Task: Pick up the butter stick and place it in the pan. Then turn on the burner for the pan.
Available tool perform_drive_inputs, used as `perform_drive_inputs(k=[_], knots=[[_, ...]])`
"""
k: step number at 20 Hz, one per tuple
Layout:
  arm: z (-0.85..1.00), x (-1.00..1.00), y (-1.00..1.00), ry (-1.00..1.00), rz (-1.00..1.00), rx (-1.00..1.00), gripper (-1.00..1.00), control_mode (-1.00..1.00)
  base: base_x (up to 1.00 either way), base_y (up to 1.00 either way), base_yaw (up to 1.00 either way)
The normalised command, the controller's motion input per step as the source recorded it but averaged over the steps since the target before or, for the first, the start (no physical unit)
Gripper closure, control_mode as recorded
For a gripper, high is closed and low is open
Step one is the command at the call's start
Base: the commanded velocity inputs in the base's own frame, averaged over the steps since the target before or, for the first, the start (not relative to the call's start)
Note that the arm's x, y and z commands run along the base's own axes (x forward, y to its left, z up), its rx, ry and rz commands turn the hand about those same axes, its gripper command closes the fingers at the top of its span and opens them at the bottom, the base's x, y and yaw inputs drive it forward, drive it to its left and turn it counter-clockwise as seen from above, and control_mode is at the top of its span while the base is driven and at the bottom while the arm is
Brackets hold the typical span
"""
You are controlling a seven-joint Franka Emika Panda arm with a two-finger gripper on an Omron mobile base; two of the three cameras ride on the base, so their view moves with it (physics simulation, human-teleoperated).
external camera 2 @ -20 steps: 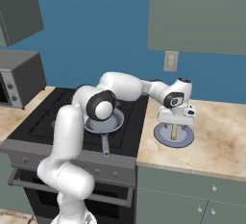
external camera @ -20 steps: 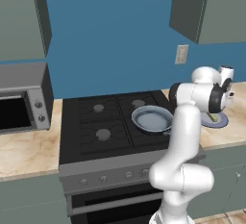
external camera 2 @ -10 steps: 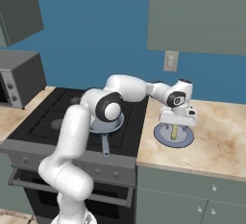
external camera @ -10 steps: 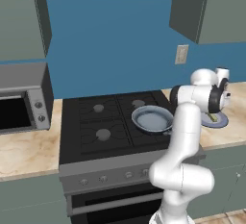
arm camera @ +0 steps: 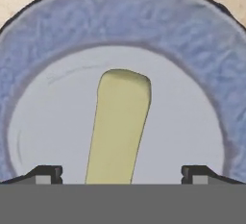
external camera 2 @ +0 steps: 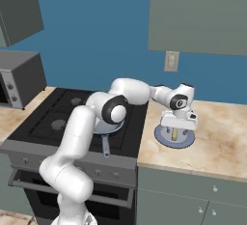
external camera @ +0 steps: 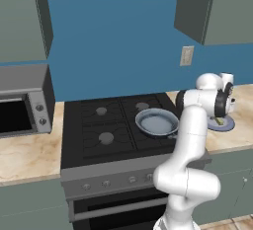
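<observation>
Hand view: one butter stick lies in the middle of one blue-grey plate, running lengthwise between the two finger tips, which stand wide apart and touch nothing. The gripper hangs spread just above the plate, which sits on the worktop near its left edge, beside the stove. In the left base view one pan rests on the front right of four burners, its burner hidden beneath it. The stick shows as a yellow sliver on the plate, well apart from the pan. One microwave stands at the worktop's far left.
</observation>
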Motion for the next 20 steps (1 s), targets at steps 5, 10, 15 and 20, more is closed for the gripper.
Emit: perform_drive_inputs(k=[5, 10, 15, 20], knots=[[-0.33, 0.00, 0.00, 0.00, 0.00, 0.03, 1.00, -1.00, 0.00, 0.00, 0.00], [-0.08, 0.00, 0.00, 0.00, 0.00, 0.00, 1.00, -1.00, 0.00, 0.00, 0.00], [0.00, -0.04, 0.00, -0.01, 0.00, 0.00, 1.00, -1.00, 0.00, 0.00, 0.00], [0.00, -0.47, 0.14, -0.15, 0.00, 0.00, 1.00, -1.00, 0.00, 0.00, 0.00]])
